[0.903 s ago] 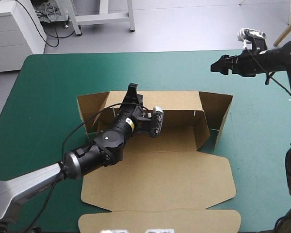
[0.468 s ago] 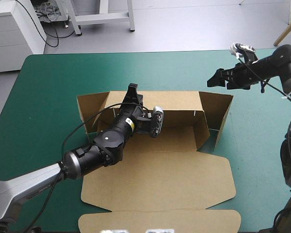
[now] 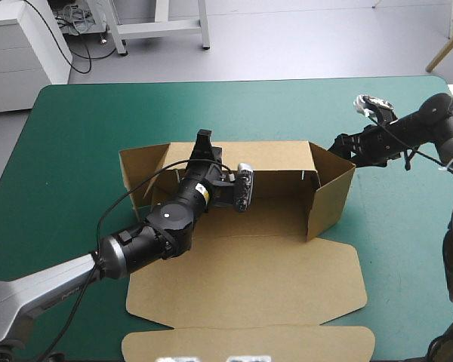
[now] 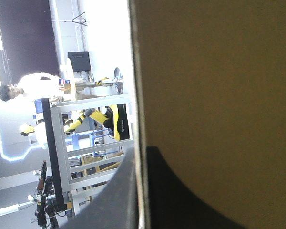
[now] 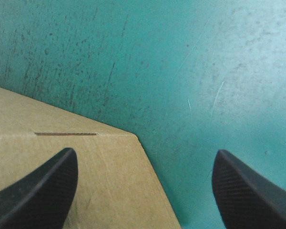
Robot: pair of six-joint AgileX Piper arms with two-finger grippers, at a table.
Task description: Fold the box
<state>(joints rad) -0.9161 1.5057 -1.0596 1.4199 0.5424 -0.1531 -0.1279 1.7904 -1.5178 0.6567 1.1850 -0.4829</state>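
The left claw (image 3: 204, 140) pinches the top edge of the back wall (image 3: 272, 157) of the brown box (image 3: 241, 279), the board clamped between its black fingers; the right claw (image 5: 144, 155) gapes wide and empty over the upper corner of the raised right wall (image 3: 328, 188); the box sits mid-table (image 3: 75, 136), its lid flat toward the near edge; the board looks light and stiff, likely to bend only at its creases; a wall's thin edge seems the surest hold, as the smooth faces may slip.
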